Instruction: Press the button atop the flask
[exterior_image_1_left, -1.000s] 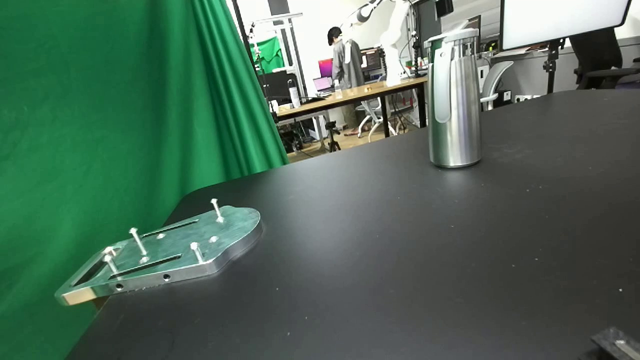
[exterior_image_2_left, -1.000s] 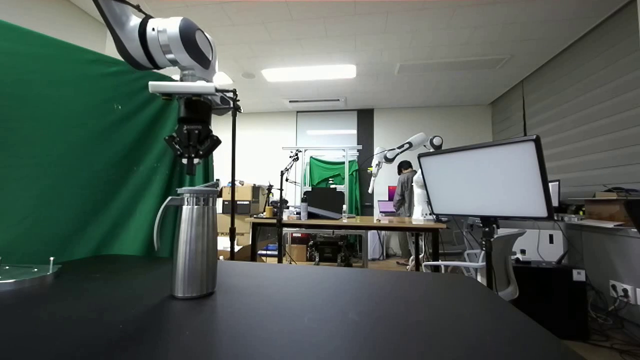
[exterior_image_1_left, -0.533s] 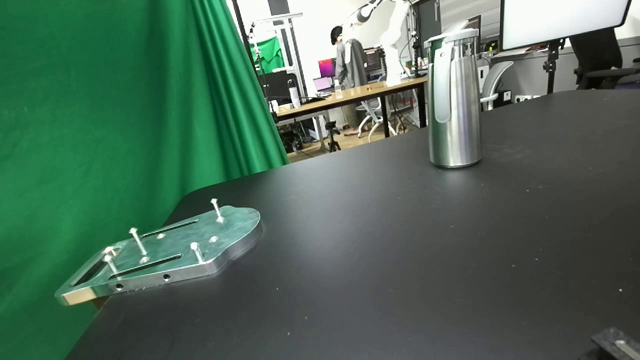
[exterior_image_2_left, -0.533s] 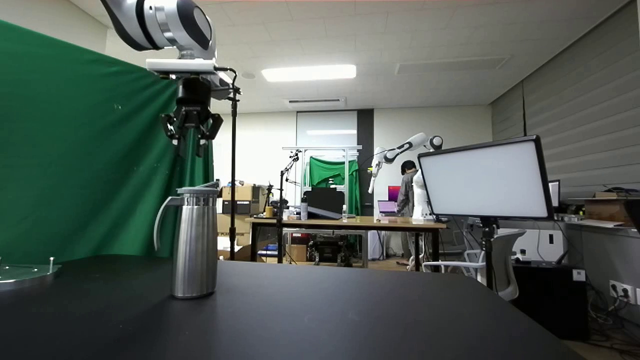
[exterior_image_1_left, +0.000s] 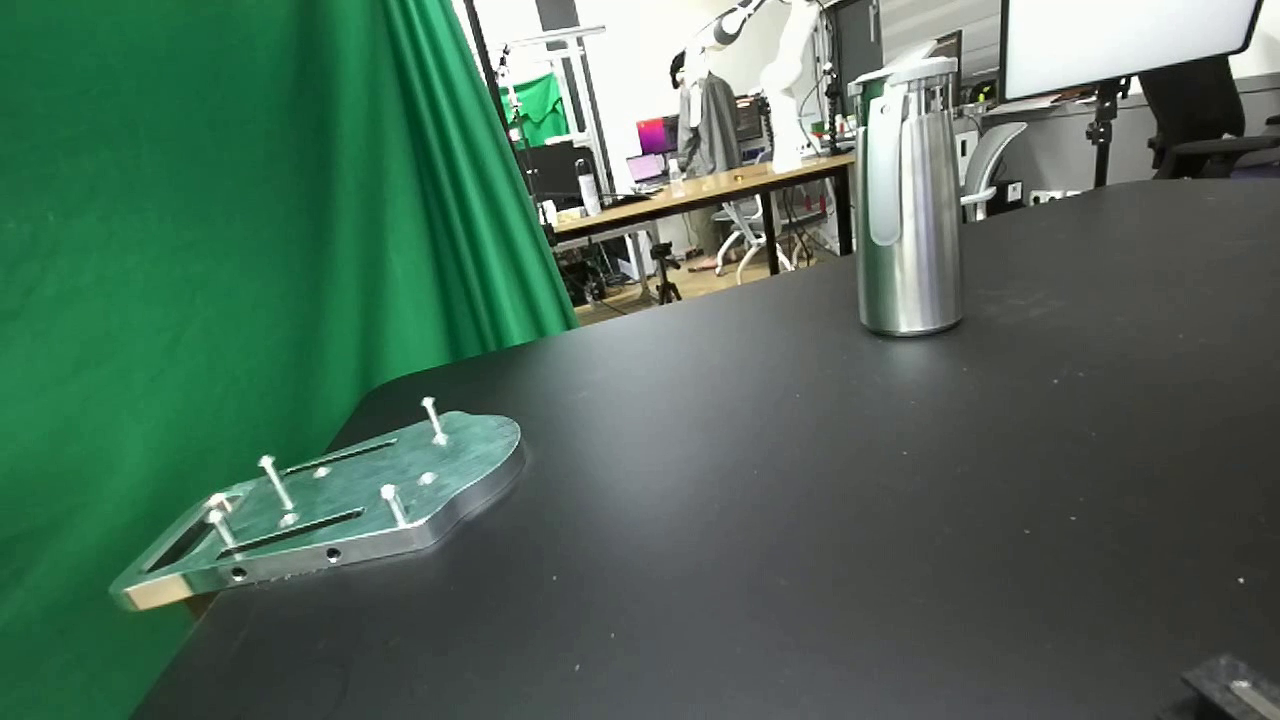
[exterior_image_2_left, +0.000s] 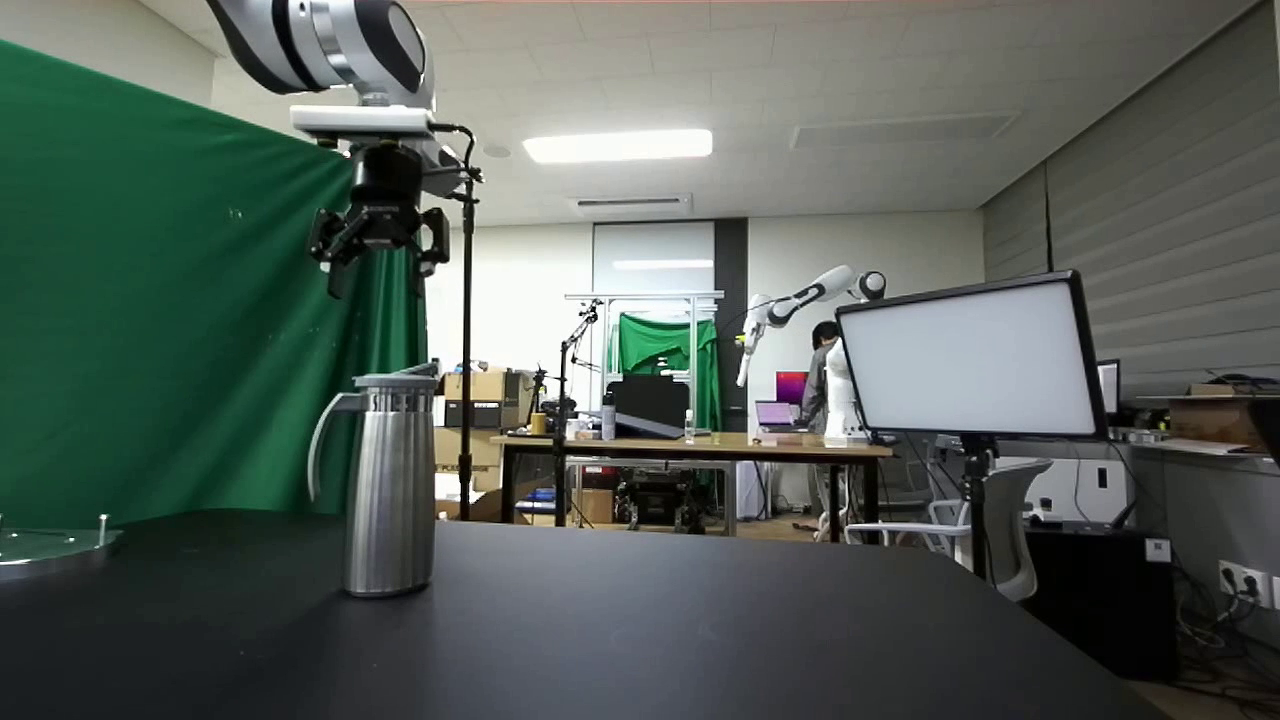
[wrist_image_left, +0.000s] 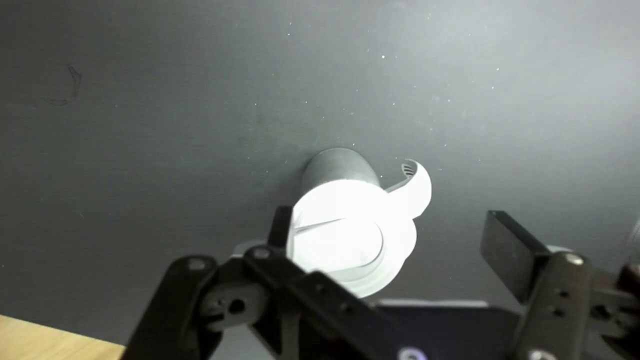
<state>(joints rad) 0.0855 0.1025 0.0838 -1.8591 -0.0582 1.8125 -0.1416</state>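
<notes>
The flask, a silver steel cylinder with a grey lid and curved handle, stands upright on the black table in both exterior views. Seen from above in the wrist view, the flask has a washed-out white lid, on which a long rounded tab outlines the button. From the side, the button tilts up slightly from the lid. My gripper hangs well above the flask, fingers pointing down, apart from it. Its jaws are spread wide with nothing held; in the wrist view the left finger overlaps the lid's edge.
A pale-green plate with upright pegs lies by the table's edge. The table is black. A green curtain hangs behind the arm. A dark object pokes into a corner. Beyond the table stands a lit panel.
My gripper has risen from just above the flask's lid, and its fingers have gone from shut to wide apart. The flask stands where it was. The person in the background has shifted right.
</notes>
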